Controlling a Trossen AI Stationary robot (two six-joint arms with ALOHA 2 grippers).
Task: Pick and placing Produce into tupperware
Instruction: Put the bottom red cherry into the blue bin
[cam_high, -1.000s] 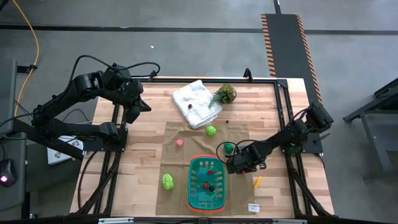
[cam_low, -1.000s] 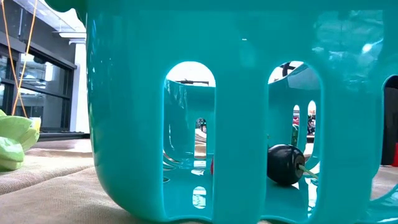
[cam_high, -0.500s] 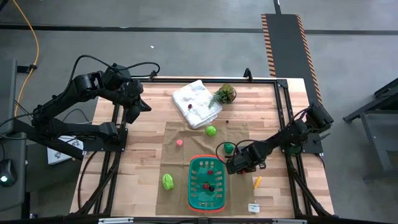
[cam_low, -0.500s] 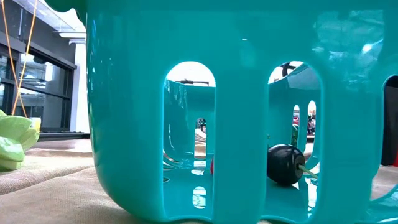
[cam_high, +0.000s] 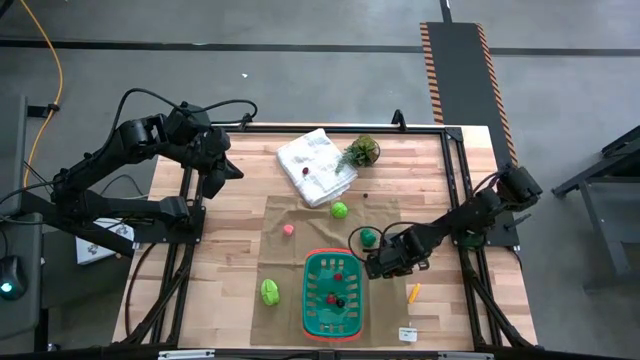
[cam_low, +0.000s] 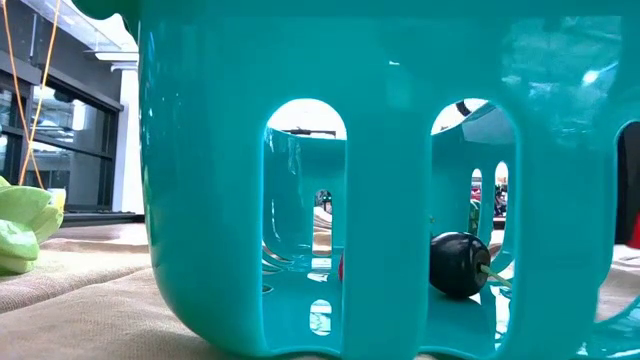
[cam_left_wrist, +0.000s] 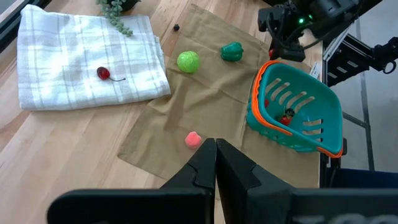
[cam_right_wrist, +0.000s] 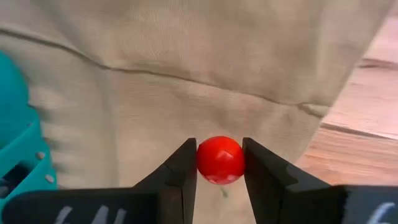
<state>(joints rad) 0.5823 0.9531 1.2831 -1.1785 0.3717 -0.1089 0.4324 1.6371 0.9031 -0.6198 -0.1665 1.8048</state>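
A wooden table (cam_high: 230, 230) is seen from above, partly covered by a tan cloth (cam_high: 300, 215). A green basket (cam_high: 333, 293) with an orange rim is set on the cloth's near part, and small red and dark pieces are held inside it. A light green leafy piece (cam_high: 269, 291) is placed just left of the basket. A pink piece (cam_high: 288, 229), a round light green piece (cam_high: 339, 210) and a dark green piece (cam_high: 369, 237) are spread on the cloth. A folded white towel (cam_high: 316, 166) with a small red piece on it is laid beside a potted plant (cam_high: 361, 151). An orange carrot-like piece (cam_high: 413, 292) is seen on bare wood. The right gripper (cam_high: 372, 265) is lowered just right of the basket; the left gripper (cam_high: 222, 172) is held at the table's left edge.
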